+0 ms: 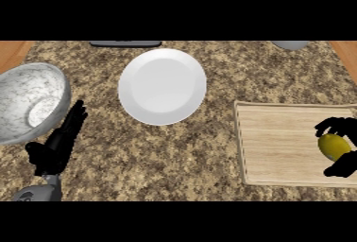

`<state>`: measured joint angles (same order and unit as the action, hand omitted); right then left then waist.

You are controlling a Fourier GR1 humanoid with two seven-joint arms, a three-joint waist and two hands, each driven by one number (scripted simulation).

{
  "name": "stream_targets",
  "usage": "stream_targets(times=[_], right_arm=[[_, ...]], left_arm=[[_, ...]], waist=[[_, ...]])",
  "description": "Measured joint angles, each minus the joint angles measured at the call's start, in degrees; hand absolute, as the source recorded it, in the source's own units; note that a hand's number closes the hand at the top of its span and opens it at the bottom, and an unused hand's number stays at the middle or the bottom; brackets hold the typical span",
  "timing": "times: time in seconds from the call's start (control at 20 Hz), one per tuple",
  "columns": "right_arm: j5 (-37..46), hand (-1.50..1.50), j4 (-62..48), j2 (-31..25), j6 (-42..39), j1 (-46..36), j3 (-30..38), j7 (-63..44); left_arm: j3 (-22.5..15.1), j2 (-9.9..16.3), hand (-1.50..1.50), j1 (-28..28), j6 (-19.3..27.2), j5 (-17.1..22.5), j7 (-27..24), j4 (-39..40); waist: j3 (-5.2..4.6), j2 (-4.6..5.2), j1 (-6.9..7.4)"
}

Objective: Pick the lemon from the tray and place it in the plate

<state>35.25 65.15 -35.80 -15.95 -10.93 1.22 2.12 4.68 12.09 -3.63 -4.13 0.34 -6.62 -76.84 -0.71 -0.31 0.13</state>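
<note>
A yellow lemon [333, 146] lies at the right edge of the wooden tray [279, 142]. My right hand [342, 165] comes in from the right edge with its fingers and thumb curled round the lemon, partly hiding it. The white plate [162, 86] sits on the counter up and to the left of the tray. Near the lower left, my left hand [59, 142] rests open with fingers pointing up, holding nothing.
A large grey speckled bowl [28, 101] stands at the left edge, right beside my left hand. A dark flat object [125, 44] and a grey object [291, 45] sit at the far edge. Wooden strips show at both top corners.
</note>
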Motion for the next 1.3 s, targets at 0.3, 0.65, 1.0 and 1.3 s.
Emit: stream_targets(times=[0.3,0.65,1.0,1.3], right_arm=[[2.5,1.50,1.9,2.7,3.1,1.3,0.6,-0.2],[10.6,1.50,13.5,12.0,13.0,8.1,0.6,-21.3],[23.9,1.50,30.8,25.1,21.6,13.0,-9.4,-38.4],[41.8,1.50,45.5,33.0,21.2,15.6,-24.7,-54.0]], left_arm=[[0.8,0.1,0.00,0.0,0.1,-0.3,0.2,-0.3],[1.5,0.0,0.00,1.9,0.7,-0.3,-0.3,-0.2],[1.9,0.5,0.00,2.1,0.6,-0.2,0.2,-0.6],[1.5,0.4,0.00,2.1,-0.1,-0.1,-0.4,-0.6]], waist=[[-0.52,-0.34,-0.62],[-1.91,-1.78,-3.58],[-0.39,-1.29,-3.00],[0.25,-0.68,-1.79]])
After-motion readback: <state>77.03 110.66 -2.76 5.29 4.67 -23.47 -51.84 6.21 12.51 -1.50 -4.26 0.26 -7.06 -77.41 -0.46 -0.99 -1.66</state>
